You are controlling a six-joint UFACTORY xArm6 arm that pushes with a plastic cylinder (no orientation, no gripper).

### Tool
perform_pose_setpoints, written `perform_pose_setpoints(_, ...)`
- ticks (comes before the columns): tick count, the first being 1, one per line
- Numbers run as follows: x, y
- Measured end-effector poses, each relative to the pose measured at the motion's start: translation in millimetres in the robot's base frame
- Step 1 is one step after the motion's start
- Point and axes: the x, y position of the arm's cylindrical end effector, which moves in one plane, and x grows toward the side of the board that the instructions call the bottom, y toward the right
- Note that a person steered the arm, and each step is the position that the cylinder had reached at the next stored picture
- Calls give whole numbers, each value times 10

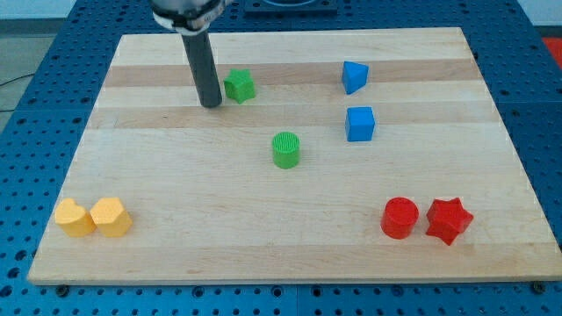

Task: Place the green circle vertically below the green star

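The counter (290, 254) is a pale wooden board that fills most of the view, resting on a blue perforated surface. My rod comes down from the top edge, left of the middle, and my tip (211, 105) rests on the counter just beside the green star (239, 85), on the star's left; I cannot tell whether the two touch. My tool is only this straight rod, with nothing on it to spread, press together or pinch, so it holds nothing.

The green star sits near the top edge, a little left of centre. The green circle (286, 149) stands close to the middle of the counter, lower than the star and off to its right, so it is not straight under the star. The two are well apart.

Toward the top right corner lies a blue block (354, 76) of an angular shape I cannot make out, and just below it a blue cube (360, 124); they are near each other but apart.

Near the bottom right corner a red circle (399, 218) and a red star (449, 219) stand side by side, the star closer to the right edge.

Near the bottom left corner two yellow blocks sit side by side, seemingly touching: one yellow block (74, 217) closer to the left edge, the other yellow block (111, 216) on its right. Their shapes are unclear.
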Motion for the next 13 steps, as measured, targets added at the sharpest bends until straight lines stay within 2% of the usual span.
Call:
perform_pose_setpoints(3, -34, 481)
perform_pose_setpoints(4, 591, 999)
perform_pose_setpoints(5, 979, 1999)
perform_pose_setpoints(6, 1443, 1999)
perform_pose_setpoints(7, 1183, 1606)
perform_pose_setpoints(8, 1134, 1110)
perform_pose_setpoints(9, 1309, 1101)
perform_pose_setpoints(11, 1591, 718)
perform_pose_setpoints(12, 1624, 348)
perform_pose_setpoints(13, 1490, 353)
